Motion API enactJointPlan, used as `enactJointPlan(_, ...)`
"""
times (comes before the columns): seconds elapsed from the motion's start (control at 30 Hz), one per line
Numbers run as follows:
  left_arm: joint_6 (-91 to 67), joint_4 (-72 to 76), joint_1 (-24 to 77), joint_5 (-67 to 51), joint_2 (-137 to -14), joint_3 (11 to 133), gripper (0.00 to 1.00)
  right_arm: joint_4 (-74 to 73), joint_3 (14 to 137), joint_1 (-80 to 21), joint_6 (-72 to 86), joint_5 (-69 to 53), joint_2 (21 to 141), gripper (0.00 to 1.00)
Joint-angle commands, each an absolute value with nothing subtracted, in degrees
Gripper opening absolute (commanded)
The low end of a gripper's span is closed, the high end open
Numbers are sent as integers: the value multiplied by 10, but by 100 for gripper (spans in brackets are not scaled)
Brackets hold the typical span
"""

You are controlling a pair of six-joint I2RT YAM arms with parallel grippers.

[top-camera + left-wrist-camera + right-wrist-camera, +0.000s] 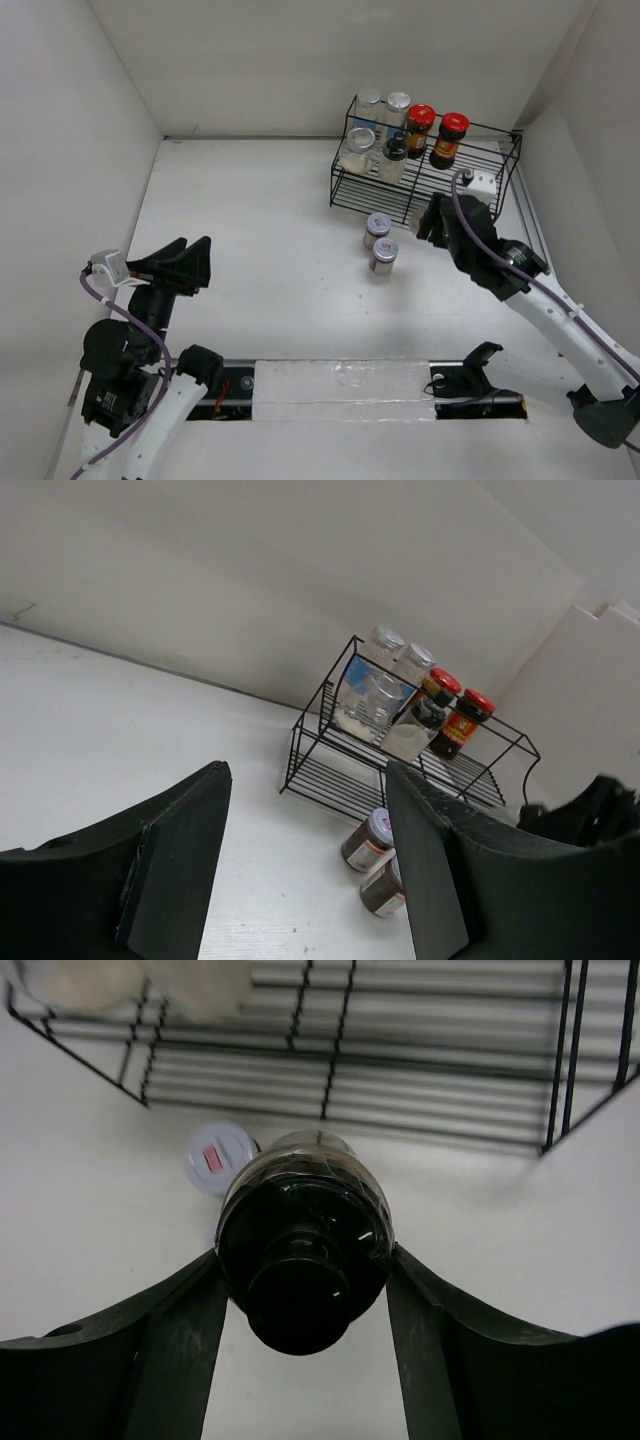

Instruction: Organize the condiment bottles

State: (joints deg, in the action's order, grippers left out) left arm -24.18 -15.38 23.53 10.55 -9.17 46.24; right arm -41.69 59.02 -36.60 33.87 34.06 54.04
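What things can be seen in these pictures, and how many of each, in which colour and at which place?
wire rack: one, black, far right of the table
silver-lidded jars: two, pale contents, rack's back row, left
red-lidded jars: two, dark contents, back row, right
front-row jars: two, pale contents, one with a black lid, in the rack
table jars: two, grey lids, close together in front of the rack
black-lidded jar: one, dark, between the right gripper's fingers
table: one, white
left gripper: black, open, empty, near left
right gripper: black, closed on the black-lidded jar
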Motion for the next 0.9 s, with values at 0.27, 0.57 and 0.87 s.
enactJointPlan(0.27,-233,-140,235,125,-141,465,59,-220,852,-208,113,234,791,54)
enactJointPlan(0.57,-233,-140,235,136,-156,465,59,-222,873,-162,100,170,877,57)
enactJointPlan(0.87,-228,-140,235,136,-161,465,59,-214,878,-167,105,159,881,90)
